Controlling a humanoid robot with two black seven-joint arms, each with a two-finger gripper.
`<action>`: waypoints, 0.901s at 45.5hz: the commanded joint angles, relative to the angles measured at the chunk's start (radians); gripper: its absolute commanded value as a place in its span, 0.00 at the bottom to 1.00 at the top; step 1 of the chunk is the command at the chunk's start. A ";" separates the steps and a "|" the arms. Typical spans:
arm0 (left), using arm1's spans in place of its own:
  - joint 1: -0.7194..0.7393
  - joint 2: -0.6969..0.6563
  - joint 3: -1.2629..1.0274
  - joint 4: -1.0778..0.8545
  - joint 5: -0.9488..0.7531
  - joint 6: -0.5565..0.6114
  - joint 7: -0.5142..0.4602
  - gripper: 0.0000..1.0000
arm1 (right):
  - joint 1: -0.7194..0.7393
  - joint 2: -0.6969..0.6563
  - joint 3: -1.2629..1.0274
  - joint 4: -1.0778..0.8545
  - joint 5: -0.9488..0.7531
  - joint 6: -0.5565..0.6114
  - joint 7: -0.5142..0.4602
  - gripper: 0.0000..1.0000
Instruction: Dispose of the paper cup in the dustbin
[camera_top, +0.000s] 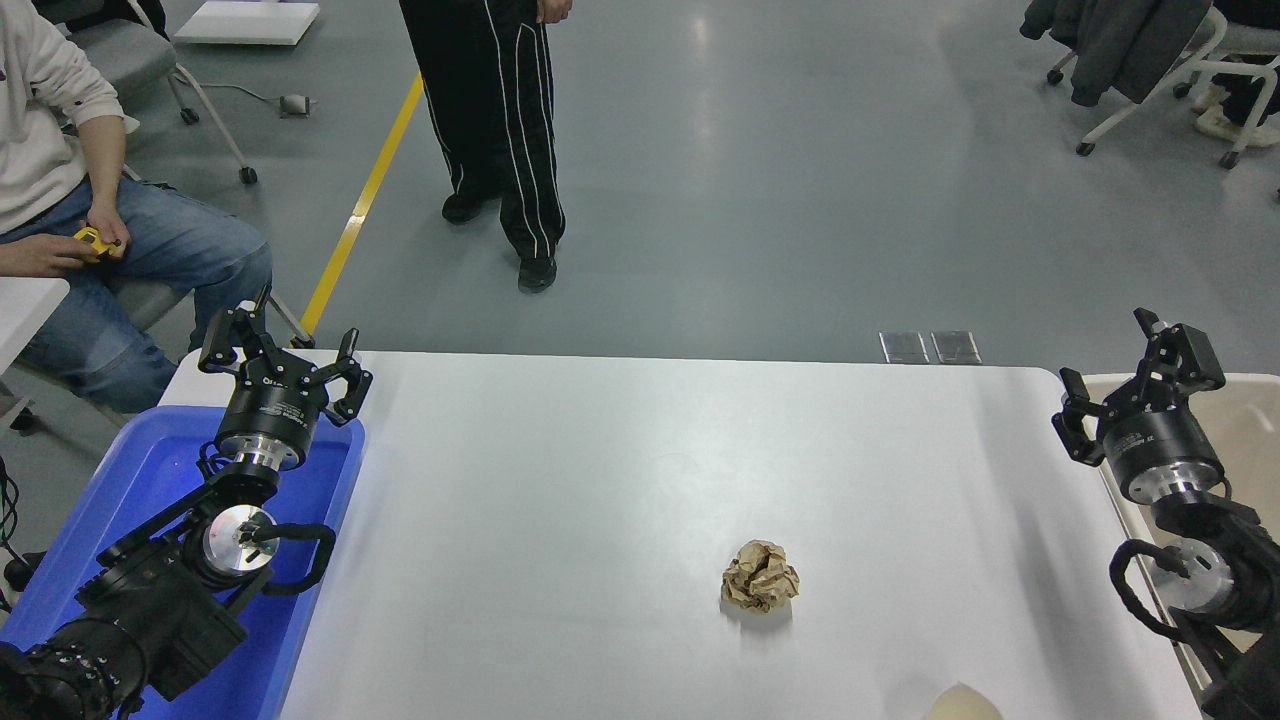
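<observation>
The paper cup (962, 704) is an off-white shape at the table's near edge, mostly cut off by the picture's bottom edge. The dustbin (1252, 408), a beige tub, stands off the table's right side, partly hidden by my right arm. My right gripper (1112, 366) is open and empty, raised over the dustbin's far-left rim, far from the cup. My left gripper (287, 347) is open and empty, parked over the blue tub at the lower left.
A crumpled brown paper ball (760, 576) lies on the white table (600, 480), right of centre. A bright blue tub (165, 470) sits at the table's left. One person sits at the far left, another stands beyond the table.
</observation>
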 joint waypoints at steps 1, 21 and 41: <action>0.000 0.000 0.000 0.000 -0.002 -0.001 0.001 1.00 | 0.001 -0.008 0.004 -0.001 0.000 0.000 0.000 0.99; 0.000 0.000 0.000 0.000 0.000 0.001 0.001 1.00 | -0.002 -0.010 0.033 -0.007 0.000 -0.002 0.000 0.99; 0.000 0.000 0.000 0.000 0.000 -0.001 0.000 1.00 | -0.017 -0.003 0.018 -0.005 0.000 0.000 0.000 0.99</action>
